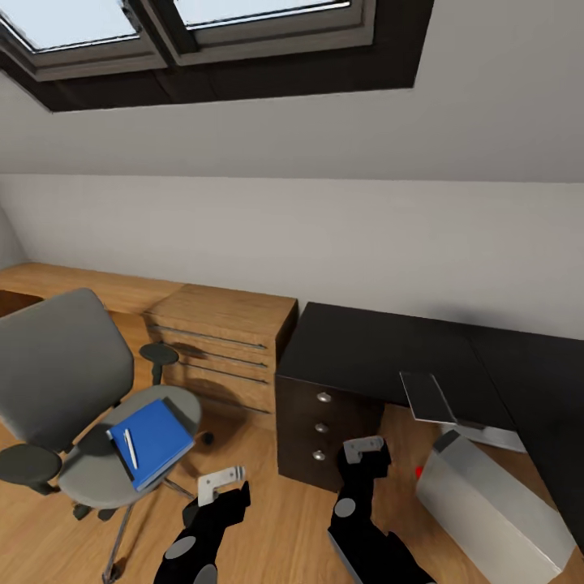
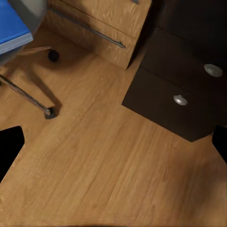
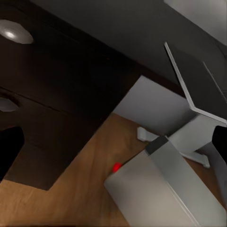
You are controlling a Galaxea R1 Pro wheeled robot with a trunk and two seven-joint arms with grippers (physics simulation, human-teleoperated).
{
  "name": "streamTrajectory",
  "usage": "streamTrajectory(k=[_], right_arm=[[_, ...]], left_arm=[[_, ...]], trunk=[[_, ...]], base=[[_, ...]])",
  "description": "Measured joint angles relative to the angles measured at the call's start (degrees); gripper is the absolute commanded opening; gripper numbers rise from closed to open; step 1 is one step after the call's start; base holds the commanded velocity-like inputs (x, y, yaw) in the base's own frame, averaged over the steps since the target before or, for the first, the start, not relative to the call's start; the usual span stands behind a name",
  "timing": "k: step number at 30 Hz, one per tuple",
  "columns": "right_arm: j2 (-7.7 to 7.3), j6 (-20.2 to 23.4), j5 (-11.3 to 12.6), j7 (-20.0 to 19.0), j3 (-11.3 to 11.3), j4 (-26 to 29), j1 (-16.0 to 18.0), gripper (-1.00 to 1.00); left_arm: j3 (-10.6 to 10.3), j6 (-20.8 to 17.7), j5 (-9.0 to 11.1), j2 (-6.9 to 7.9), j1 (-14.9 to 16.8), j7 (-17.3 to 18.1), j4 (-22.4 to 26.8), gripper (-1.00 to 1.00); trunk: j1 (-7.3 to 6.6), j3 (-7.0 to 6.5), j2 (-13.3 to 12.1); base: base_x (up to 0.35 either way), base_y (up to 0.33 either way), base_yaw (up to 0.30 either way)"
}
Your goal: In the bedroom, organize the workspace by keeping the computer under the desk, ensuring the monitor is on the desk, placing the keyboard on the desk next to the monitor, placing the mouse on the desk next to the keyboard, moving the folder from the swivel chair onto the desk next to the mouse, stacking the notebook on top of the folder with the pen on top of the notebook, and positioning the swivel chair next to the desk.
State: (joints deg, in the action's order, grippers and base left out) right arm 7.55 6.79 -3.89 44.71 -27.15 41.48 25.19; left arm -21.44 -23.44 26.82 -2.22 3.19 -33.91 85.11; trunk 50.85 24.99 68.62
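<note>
The grey swivel chair (image 1: pixel 61 389) stands left of the glossy black desk (image 1: pixel 389 353), apart from it. On its seat lies the blue folder (image 1: pixel 154 442) with the pen (image 1: pixel 130 448) on top. The light grey computer (image 1: pixel 491 507) lies tilted on the floor beside the desk.

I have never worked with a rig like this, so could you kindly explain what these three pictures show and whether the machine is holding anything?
It is a simulated wheeled robot with two arms. The large picture comes from its head camera, looking down: the left gripper and right gripper hang low over the wood floor, both holding nothing as far as I can tell. The other two pictures come from cameras near each gripper. On the swivel chair lies the blue folder with the pen on top. The black desk stands to the right, with dark drawers; a thin dark panel overhangs its edge. The light grey computer stands tilted on the floor beside it.
</note>
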Motion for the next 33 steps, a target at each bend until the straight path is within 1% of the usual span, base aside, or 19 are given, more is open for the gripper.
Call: streamTrajectory(k=[5,13,14,15,18,19,22,26,33], right_arm=[[-0.04,-0.1,0.0,0.0,0.0,-0.2,0.0,1.00],[-0.07,-0.2,0.1,-0.1,0.0,-0.4,0.0,1.00],[-0.03,-0.4,0.0,-0.1,-0.1,-1.1,0.0,1.00],[0.01,-2.7,-0.1,-0.1,-1.1,-3.5,0.0,1.00],[0.02,-3.4,-0.2,-0.1,-2.2,-4.1,0.0,1.00],[0.02,-3.7,-0.2,-0.1,-3.1,-4.3,0.0,1.00],[0.02,-3.8,-0.2,-0.1,-3.4,-4.4,0.0,1.00],[0.01,-3.8,-0.2,-0.1,-3.5,-4.4,0.0,1.00],[0.01,-3.8,-0.2,-0.1,-3.5,-4.4,0.0,1.00]], left_arm=[[0.0,0.0,0.1,-0.01,0.0,0.0,0.0,1.00],[0.0,0.0,0.2,-0.06,0.0,0.1,-0.1,1.00],[0.0,0.0,0.2,-0.07,0.0,0.1,-0.2,1.00],[0.0,0.0,0.1,-0.03,0.0,0.0,-0.1,1.00],[0.0,0.0,0.1,-0.03,0.0,0.0,-0.1,1.00],[0.0,0.0,0.1,-0.02,0.0,0.0,-0.2,1.00],[0.0,0.0,0.1,-0.01,0.0,0.0,-0.1,1.00],[0.0,0.0,0.0,0.00,0.0,0.0,-0.1,1.00],[0.0,0.0,0.0,0.00,0.0,0.0,-0.1,1.00]], trunk=[[0.00,0.13,0.0],[-0.02,0.35,0.0],[-0.02,0.38,0.0],[-0.01,0.41,0.0],[-0.02,0.50,0.0],[-0.02,0.53,0.0],[-0.02,0.62,0.0],[-0.02,0.74,0.0],[-0.02,0.96,0.0]], base=[[-0.131,0.146,0.263],[-0.024,0.021,0.263],[0.000,0.000,0.263],[0.000,0.000,0.263],[0.000,0.000,0.263],[0.000,0.000,0.263],[0.000,0.029,0.263],[0.000,0.201,0.263],[0.000,0.294,0.263]])
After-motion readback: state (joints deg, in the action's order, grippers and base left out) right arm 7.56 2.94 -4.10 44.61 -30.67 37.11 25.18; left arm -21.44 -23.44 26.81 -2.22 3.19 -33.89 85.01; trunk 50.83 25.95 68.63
